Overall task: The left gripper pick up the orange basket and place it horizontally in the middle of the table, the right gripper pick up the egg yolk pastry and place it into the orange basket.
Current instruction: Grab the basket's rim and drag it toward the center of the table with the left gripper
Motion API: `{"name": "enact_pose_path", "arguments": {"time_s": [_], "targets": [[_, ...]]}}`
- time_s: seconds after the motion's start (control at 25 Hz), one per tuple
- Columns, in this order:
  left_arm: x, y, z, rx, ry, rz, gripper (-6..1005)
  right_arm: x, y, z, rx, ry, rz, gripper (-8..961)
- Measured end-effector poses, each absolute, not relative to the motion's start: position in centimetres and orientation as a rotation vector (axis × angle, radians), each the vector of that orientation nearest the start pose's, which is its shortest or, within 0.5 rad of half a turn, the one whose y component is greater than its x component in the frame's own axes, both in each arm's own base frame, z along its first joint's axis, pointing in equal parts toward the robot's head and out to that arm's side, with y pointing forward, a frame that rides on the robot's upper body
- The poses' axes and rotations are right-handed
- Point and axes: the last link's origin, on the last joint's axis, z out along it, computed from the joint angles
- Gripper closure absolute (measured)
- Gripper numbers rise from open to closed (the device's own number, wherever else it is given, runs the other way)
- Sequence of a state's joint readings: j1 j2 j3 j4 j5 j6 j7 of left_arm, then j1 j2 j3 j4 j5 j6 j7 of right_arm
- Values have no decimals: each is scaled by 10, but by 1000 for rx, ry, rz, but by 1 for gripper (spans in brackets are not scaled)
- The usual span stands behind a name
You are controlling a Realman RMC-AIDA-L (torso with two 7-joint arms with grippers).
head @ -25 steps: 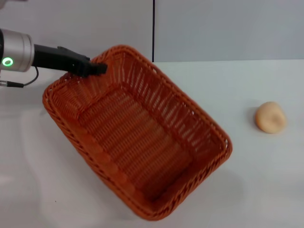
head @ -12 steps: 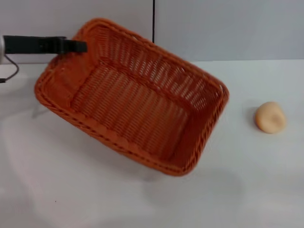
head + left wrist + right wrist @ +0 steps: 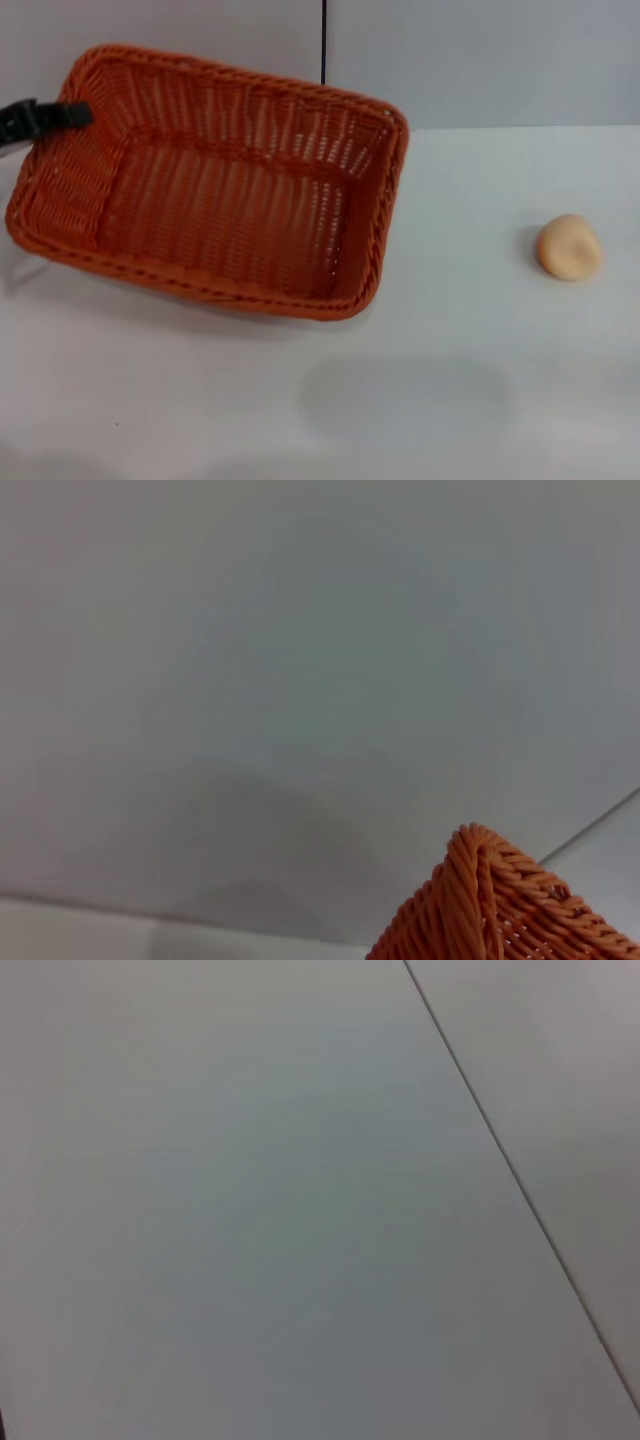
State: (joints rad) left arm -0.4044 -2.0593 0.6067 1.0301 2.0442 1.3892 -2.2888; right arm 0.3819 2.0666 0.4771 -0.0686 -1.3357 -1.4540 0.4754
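The orange basket [image 3: 215, 190] hangs over the left part of the white table [image 3: 420, 400]. Its long side runs nearly left to right, and it casts a shadow below. My left gripper [image 3: 62, 115] comes in from the left edge as a black claw, shut on the basket's left rim. A corner of the braided rim [image 3: 500, 905] shows in the left wrist view. The egg yolk pastry [image 3: 569, 247], a small pale peach bun, lies alone on the table at the right, well apart from the basket. My right gripper is out of view.
A grey wall with a dark vertical seam [image 3: 323, 40] stands behind the table. The right wrist view holds only a plain grey surface crossed by a thin line [image 3: 510, 1170].
The left gripper has carried the basket to the left and turned it, so its long side now lies almost level across the view. The pastry has stayed put.
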Motion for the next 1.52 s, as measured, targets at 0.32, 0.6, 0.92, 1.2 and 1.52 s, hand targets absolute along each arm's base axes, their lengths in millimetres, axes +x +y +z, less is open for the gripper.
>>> {"name": "enact_pose_path", "arguments": {"time_s": [0.32,0.6,0.92,1.2,1.52], "targets": [[-329,314,77,-1958,-1633,-804,802,401,272,106,-876,596,885,430],[-335,306,62,-1962,-1677,-833,792,399,277,104,-896,595,885,430],[-341,298,53,-1950,-1686,-876,780,398,280,103,-906,601,883,431],[-344,295,52,-1950,-1698,-882,770,397,281,103,-908,600,885,431],[-342,293,54,-1979,-1673,-875,637,396,283,104,-909,598,888,430]]}}
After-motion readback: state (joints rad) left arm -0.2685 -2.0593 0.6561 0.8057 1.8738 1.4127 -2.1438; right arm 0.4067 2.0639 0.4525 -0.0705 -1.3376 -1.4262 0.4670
